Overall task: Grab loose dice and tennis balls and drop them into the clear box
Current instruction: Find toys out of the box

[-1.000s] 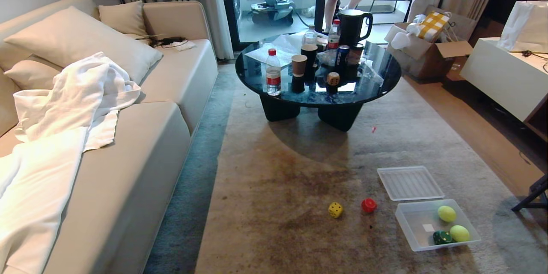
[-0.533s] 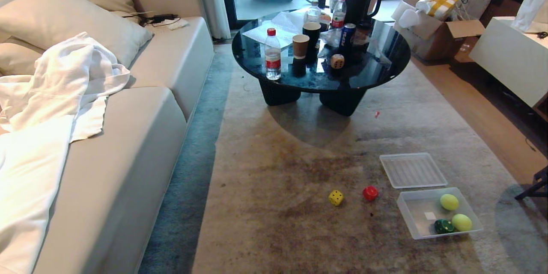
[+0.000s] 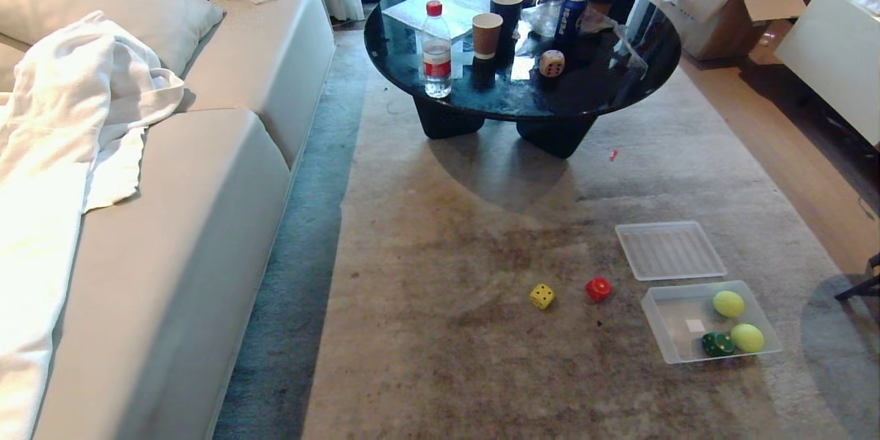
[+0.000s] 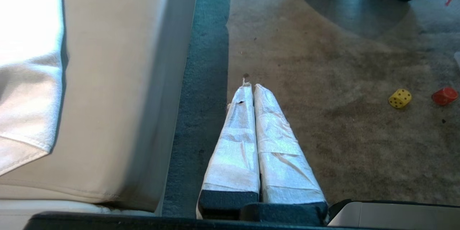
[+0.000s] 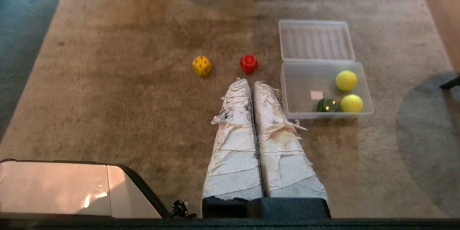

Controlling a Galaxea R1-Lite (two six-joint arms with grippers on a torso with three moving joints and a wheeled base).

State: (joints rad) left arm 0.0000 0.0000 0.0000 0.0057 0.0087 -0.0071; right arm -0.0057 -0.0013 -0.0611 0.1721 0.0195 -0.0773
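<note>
Head view tilted lower than before; camera move, things unmoved. Yellow die (image 3: 542,296) and red die (image 3: 598,288) loose on open rug beside clear box (image 3: 665,330) holding tennis balls (image 3: 729,303) and green die (image 3: 717,344); ribbed lid (image 3: 670,250) adjoins. Beige die (image 3: 551,63) on glossy round desk (image 3: 619,82). Left wrist: left tool (image 4: 251,87) pressed together by sofa (image 4: 118,79) edge. Right wrist: right tool (image 5: 251,83) pressed together, empty, above the rug.
</note>
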